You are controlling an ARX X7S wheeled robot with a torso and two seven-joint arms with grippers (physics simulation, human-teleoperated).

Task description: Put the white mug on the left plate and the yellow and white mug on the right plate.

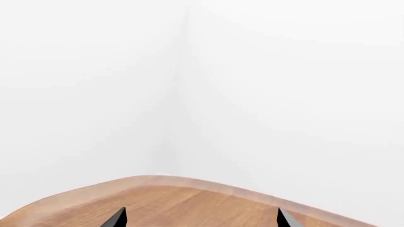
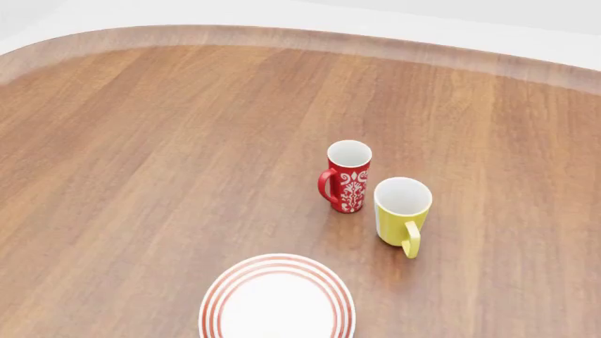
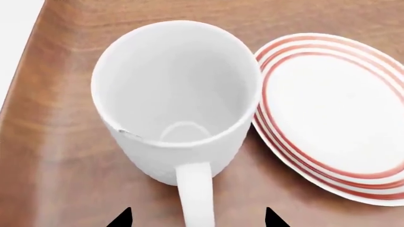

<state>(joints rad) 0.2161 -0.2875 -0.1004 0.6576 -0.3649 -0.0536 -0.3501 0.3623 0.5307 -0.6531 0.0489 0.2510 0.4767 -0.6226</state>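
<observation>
In the right wrist view the large white mug (image 3: pixel 177 94) stands upright on the wood, close beside a red-ringed plate (image 3: pixel 334 113). My right gripper (image 3: pixel 197 220) is open, with its dark fingertips (image 3: pixel 123 219) either side of the mug's handle (image 3: pixel 194 198) and not touching it. In the head view the yellow and white mug (image 2: pixel 402 211) stands on the table, and a red-ringed plate (image 2: pixel 278 299) lies at the near edge. I cannot tell which of the two plates either one is. My left gripper (image 1: pixel 200 220) is open and empty over the table. Neither gripper shows in the head view.
A red mug with a white pattern (image 2: pixel 348 176) stands just left of the yellow mug. The table's rounded edge (image 1: pixel 189 182) and a white wall corner fill the left wrist view. The table's side edge (image 3: pixel 25 61) runs close to the white mug.
</observation>
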